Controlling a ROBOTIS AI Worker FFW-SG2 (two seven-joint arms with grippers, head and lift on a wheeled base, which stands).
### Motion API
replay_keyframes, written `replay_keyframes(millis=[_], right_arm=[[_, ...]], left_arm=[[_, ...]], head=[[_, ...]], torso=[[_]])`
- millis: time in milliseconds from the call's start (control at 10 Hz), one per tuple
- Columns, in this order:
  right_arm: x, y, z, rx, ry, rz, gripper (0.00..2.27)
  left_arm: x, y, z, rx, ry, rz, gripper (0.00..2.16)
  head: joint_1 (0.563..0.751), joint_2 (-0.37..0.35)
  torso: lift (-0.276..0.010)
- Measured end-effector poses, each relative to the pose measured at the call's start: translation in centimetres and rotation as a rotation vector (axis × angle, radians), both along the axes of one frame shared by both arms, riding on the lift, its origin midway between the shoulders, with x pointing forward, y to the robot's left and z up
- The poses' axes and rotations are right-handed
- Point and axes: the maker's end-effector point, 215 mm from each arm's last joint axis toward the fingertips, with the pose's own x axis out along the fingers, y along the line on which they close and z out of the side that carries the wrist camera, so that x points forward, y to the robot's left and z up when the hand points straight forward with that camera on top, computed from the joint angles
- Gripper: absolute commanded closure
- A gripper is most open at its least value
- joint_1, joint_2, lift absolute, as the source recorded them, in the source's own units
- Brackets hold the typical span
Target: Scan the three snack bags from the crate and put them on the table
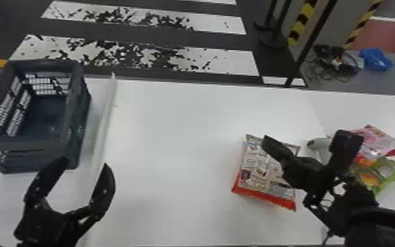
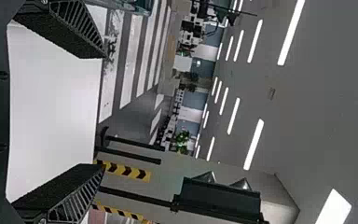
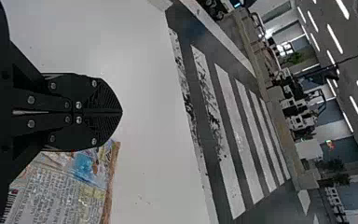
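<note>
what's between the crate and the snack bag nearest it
Head view: a white strip, then bare tabletop up to the bag; the left hand hangs nearer the robot.

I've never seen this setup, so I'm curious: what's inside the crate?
Inside the crate, I can see bare dark floor and the openwork of its walls. The floor just behind its near wall is covered by that wall, so I can't say what's there.

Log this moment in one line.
left black gripper open, near grey plastic crate | right black gripper over white table, near red-edged snack bag | pink bag, green bag farther right
</note>
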Motion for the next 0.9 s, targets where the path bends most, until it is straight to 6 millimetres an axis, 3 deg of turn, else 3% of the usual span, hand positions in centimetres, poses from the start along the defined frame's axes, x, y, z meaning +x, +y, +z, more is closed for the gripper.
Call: replay_keyframes(millis=[200, 600, 900], right_arm=[[0.4, -0.2, -1.9, -0.077, -0.034, -0.014, 2.16], [-2.5, 0.8, -3.7, -0.154, -0.033, -0.016, 2.16], [-2.0, -0.1, -3.4, -0.231, -0.089, -0.046, 2.16]], left_arm=[[0.0, 0.4, -0.1, 0.005, 0.002, 0.008, 0.03], [0.6, 0.3, -0.1, 0.004, 0.003, 0.007, 0.03], [0.4, 0.4, -0.3, 0.005, 0.004, 0.007, 0.03]], head=[[0.695, -0.097], [0.695, -0.084], [0.695, -0.095]], torso=[[-0.094], [-0.094], [-0.094]])
